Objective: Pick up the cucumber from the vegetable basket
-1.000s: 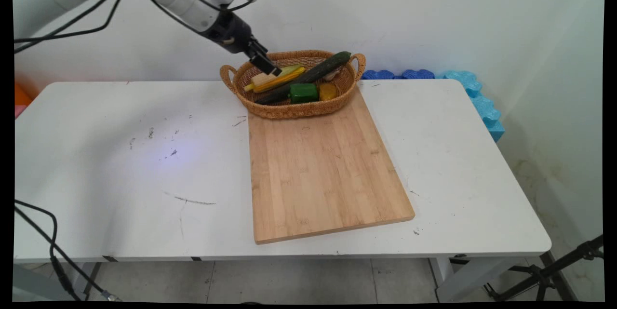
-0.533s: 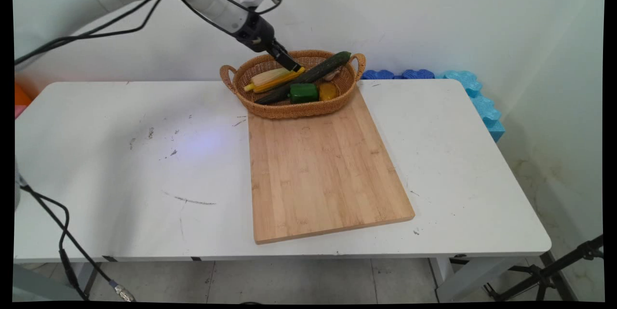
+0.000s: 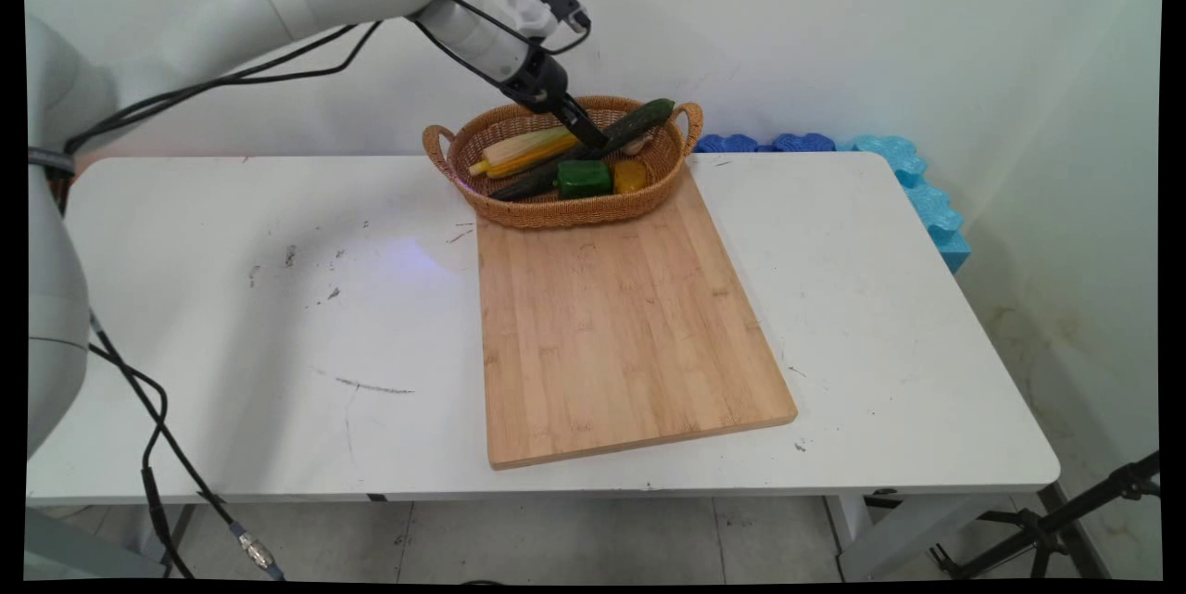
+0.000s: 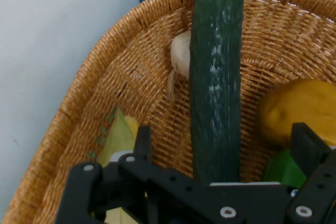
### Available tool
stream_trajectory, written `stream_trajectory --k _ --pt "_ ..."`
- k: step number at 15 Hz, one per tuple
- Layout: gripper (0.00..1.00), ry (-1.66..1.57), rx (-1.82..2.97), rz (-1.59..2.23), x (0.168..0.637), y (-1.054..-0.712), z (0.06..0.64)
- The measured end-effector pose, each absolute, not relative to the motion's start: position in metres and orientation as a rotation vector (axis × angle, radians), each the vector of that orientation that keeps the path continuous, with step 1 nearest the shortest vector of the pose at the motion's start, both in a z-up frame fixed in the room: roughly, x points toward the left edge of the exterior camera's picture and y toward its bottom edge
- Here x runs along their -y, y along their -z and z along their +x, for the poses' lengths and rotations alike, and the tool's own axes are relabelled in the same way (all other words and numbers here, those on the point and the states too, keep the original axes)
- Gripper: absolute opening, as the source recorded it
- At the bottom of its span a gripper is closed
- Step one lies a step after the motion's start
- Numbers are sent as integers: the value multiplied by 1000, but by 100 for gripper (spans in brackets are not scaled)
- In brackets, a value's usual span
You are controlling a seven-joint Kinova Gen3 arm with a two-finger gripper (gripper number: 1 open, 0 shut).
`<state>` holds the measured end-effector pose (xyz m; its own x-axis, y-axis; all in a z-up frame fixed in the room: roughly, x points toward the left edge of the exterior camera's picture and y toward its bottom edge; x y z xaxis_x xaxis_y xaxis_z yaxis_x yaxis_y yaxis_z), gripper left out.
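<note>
Gripper (image 3: 593,136) with fingers (image 4: 143,141) spread apart, straddling the cucumber (image 4: 216,77) lying between them inside the wicker basket (image 3: 556,205); the cucumber long, dark green, faintly speckled, resting aslant with one end over the rim; garlic (image 4: 181,59) left of it, yellow potato (image 4: 299,111) right.

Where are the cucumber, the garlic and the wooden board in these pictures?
cucumber (image 4: 216,93): hand view, the middle of its dark green length.
garlic (image 4: 181,59): hand view, its pale bulb left of the cucumber.
wooden board (image 3: 621,325): main view, the bare middle of its top.
</note>
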<state>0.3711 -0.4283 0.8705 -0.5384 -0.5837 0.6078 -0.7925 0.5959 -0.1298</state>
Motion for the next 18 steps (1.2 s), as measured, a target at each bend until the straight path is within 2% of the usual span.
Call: stream_trajectory --k 14,15,18 --pt "100 -544 2384 1059 458 -839 348" --pt "0 -544 2388 1056 459 -838 347" --pt "0 -547 2397 1048 462 -836 346"
